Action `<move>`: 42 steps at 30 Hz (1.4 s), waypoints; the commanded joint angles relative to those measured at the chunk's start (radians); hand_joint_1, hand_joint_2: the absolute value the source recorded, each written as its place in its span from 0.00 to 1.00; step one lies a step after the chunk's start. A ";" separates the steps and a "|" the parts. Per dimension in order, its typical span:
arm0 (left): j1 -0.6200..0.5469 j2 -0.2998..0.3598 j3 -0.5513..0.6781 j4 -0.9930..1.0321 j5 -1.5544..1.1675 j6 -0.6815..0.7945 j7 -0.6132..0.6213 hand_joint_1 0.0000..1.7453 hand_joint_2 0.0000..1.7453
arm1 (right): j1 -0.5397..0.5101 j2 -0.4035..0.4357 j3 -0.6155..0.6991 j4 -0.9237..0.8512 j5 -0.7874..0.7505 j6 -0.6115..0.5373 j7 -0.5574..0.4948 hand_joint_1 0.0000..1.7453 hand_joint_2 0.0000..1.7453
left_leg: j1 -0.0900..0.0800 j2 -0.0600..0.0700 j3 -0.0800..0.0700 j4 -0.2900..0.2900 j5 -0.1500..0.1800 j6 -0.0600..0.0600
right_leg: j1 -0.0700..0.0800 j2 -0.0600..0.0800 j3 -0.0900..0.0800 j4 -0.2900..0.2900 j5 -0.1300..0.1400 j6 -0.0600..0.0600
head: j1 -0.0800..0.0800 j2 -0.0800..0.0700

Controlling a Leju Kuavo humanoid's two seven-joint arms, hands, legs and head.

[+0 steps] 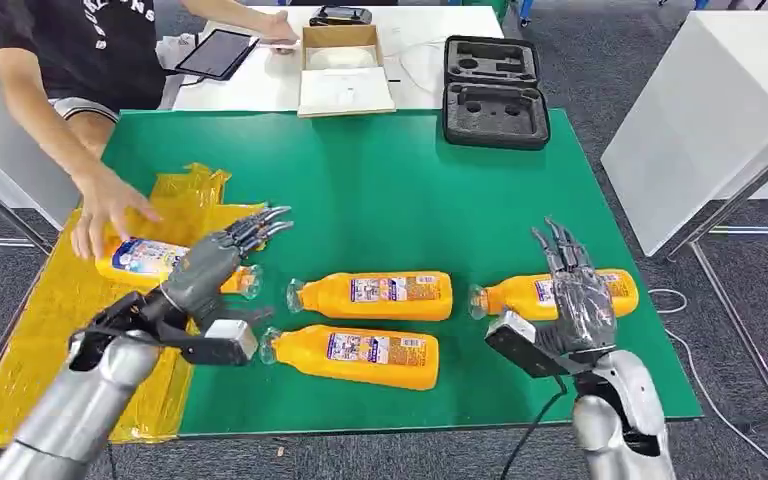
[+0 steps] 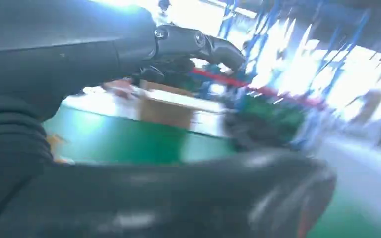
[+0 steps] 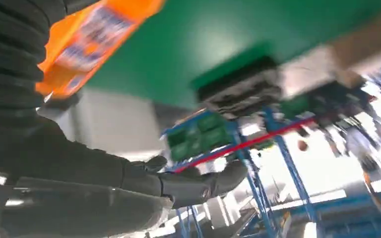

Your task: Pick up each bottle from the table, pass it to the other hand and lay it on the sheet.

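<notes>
Head view: a green-topped bench (image 1: 380, 190) carries four orange plastic bottles lying on their sides. One orange bottle (image 1: 140, 258) lies on the crinkled yellow sheet (image 1: 55, 330) at the left, under a person's hand (image 1: 105, 210). The left robot hand (image 1: 222, 252) hovers beside it, fingers spread, holding nothing. Two more bottles (image 1: 375, 296) (image 1: 355, 355) lie mid-bench. The right robot hand (image 1: 575, 290), open and empty, hovers over the fourth bottle (image 1: 560, 293). A black foam case (image 1: 495, 95) and cardboard box (image 1: 345, 70) sit far back.

Left wrist view: blurred; dark fingers (image 2: 198, 42) extended.

Right wrist view: an orange bottle (image 3: 89, 42) near the wrist.
</notes>
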 commanded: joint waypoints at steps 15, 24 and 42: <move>0.240 -0.126 0.134 -0.216 0.203 -0.052 -0.147 0.00 0.00 | -0.238 -0.468 0.059 0.264 -0.038 0.321 -0.013 0.00 1.00 | -0.001 0.002 0.002 0.000 0.001 0.003 | 0.001 0.001 0.003 -0.001 0.002 0.003 | -0.001 0.000; 0.240 -0.180 0.169 -0.237 0.262 -0.086 -0.149 0.00 1.00 | -0.468 -0.680 0.202 0.468 -0.218 0.542 -0.096 0.00 1.00 | -0.002 0.005 0.001 0.003 -0.001 0.003 | -0.001 0.003 0.002 0.001 0.001 0.004 | -0.001 0.000; 0.163 -0.203 0.196 -0.106 0.359 -0.116 -0.161 0.00 1.00 | -0.331 -0.847 0.334 0.552 -0.417 0.631 -0.051 0.00 1.00 | -0.002 -0.006 0.001 0.001 0.003 0.006 | 0.000 -0.009 0.006 -0.002 0.002 0.006 | -0.001 0.000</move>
